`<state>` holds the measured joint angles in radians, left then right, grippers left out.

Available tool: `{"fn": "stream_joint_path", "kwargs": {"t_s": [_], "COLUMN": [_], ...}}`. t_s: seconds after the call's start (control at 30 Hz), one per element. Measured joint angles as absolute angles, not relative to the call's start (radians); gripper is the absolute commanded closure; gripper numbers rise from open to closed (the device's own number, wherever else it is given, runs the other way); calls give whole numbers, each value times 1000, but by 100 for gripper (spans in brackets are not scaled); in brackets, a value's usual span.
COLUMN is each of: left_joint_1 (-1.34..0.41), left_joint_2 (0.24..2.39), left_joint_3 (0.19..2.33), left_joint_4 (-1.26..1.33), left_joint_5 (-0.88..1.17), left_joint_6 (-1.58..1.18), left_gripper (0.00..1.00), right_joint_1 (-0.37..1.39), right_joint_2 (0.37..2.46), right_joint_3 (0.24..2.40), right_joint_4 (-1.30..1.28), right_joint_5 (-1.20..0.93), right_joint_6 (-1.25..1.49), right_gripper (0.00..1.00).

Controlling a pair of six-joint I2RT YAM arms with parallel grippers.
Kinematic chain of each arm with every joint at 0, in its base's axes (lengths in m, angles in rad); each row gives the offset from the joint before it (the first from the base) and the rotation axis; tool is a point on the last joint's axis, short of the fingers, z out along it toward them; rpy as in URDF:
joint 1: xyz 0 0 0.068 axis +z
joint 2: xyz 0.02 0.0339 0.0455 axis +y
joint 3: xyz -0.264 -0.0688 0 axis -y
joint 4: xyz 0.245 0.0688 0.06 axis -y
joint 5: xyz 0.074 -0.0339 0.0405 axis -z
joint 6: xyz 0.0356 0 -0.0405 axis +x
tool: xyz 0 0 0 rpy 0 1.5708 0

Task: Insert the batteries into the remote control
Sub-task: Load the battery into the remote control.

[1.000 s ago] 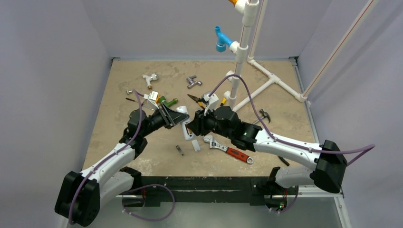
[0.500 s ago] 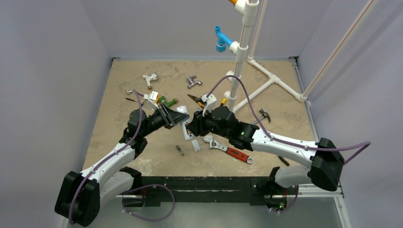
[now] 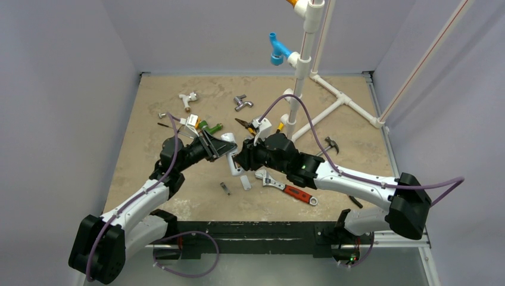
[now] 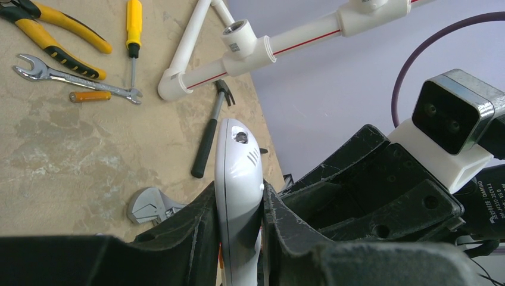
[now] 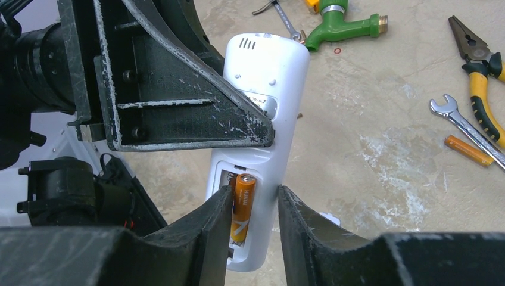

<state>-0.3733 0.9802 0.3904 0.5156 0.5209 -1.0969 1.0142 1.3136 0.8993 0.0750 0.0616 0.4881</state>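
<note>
Your right arm (image 3: 333, 176) has edged a little to the left, closer to the handset, while nothing lying on the mottled beige surface (image 3: 155, 101) has shifted. Your left arm's (image 3: 137, 199) jaws are clenched on the small white rectangular plastic remote control (image 5: 268, 89). They hold it raised over the middle of the surface, with its plain back toward the right wrist camera and the battery bay uncovered. One small orange cylindrical battery (image 5: 243, 205) sits in the right side of that bay. Your right arm's jaws stand on either side of the remote's lower end with that battery between them, but they are not pinching it. The second orange battery (image 5: 467, 150) lies on the surface just beside a silver open-ended spanner (image 5: 461, 119), well apart from the remote. You look roughly halfway: the first cell is in or nearly seated, and the other is yet to be fetched and inserted. A small loose white cover piece (image 3: 245, 182) also lies on the surface below the remote.
</note>
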Motion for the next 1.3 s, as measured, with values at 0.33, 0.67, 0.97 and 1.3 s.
{"fn": "stream_joint_path", "kwargs": {"t_s": [0.33, 0.67, 0.97, 1.3], "left_joint_1": [-373, -373, -373, -373], "left_joint_2": [980, 980, 976, 973], "left_joint_3": [390, 391, 391, 391], "left_joint_4": [519, 539, 580, 667], "left_joint_5": [522, 548, 607, 659], "left_joint_6": [-1098, -1107, -1126, -1187], "left_gripper": [100, 100, 100, 100], "right_joint_1": [1014, 1014, 924, 838], "right_joint_2": [1310, 1195, 1020, 1021], "right_joint_3": [899, 898, 748, 681], "right_joint_4": [88, 130, 309, 363], "right_joint_5": [60, 84, -28, -411], "right_joint_6": [477, 352, 82, -211], "right_gripper": [48, 44, 46, 45]}}
